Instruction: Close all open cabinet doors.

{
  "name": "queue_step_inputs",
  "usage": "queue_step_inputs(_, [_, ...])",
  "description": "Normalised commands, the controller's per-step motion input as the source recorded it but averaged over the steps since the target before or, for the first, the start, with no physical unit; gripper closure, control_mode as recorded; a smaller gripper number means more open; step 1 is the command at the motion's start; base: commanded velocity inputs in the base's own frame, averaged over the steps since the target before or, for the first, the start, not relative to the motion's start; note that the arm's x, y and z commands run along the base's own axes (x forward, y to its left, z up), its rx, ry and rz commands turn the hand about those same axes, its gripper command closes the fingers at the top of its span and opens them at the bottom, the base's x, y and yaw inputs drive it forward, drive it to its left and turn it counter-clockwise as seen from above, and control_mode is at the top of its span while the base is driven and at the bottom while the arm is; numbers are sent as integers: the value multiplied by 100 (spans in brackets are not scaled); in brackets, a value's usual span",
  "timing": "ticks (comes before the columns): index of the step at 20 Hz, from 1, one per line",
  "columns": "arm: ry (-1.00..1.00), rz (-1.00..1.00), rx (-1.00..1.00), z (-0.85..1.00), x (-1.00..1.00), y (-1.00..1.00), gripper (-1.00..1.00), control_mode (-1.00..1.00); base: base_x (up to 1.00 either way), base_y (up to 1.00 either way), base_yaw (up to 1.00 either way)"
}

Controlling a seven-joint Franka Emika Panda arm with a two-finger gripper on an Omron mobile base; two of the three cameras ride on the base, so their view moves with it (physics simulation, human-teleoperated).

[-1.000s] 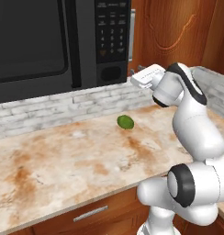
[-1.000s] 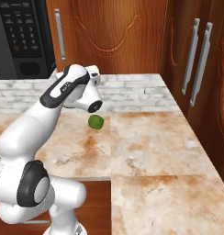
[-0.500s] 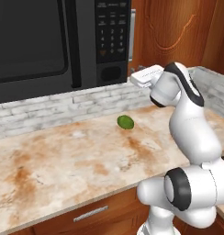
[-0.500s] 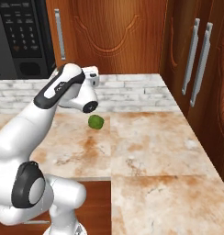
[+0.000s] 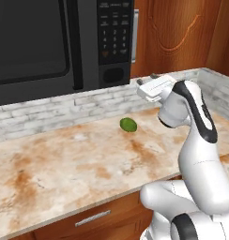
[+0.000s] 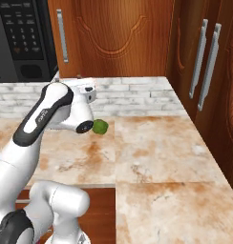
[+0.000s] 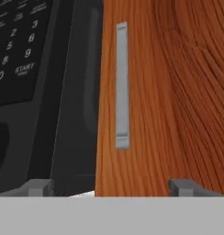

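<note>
Left to right: a microwave (image 5: 50, 44) is seen at the left, with its keypad (image 7: 17, 50) in the hand view; a lime (image 5: 128, 124) is lying on the counter (image 5: 64, 159) in front of it; a cabinet door (image 6: 118, 38) is set just right of the microwave, with a silver bar handle (image 7: 122, 85) near its left edge; two more doors (image 6: 199, 62) with paired handles are seen on the right wall

Step in hand: judged as the door beside the microwave being dealt with. This door looks flush with the microwave side and is taken as shut or almost shut, though a small gap cannot be ruled out. The right-wall doors also look closed

Next move: judged that the hand is to be backed off from the door without the handle being caught, and any door left ajar is to be found and pushed on its flat face

Gripper (image 7: 111, 187): held up near the wall, facing the door just below the handle. The finger tips (image 7: 38, 187) are seen wide apart at the bottom of the hand view, one before the microwave and one before the door. Nothing is held between them. Contact with the door cannot be told; no touch is seen
</note>
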Motion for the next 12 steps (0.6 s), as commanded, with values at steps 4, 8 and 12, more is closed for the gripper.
queue_step_inputs(4, [17,-2,11,37,-69,0,-100,-100,0,0,0])
queue_step_inputs(8, [36,-6,18,54,-54,0,-100,-100,0,0,0])
queue_step_inputs(12, [45,-9,21,61,-46,-4,-100,-100,0,0,0])
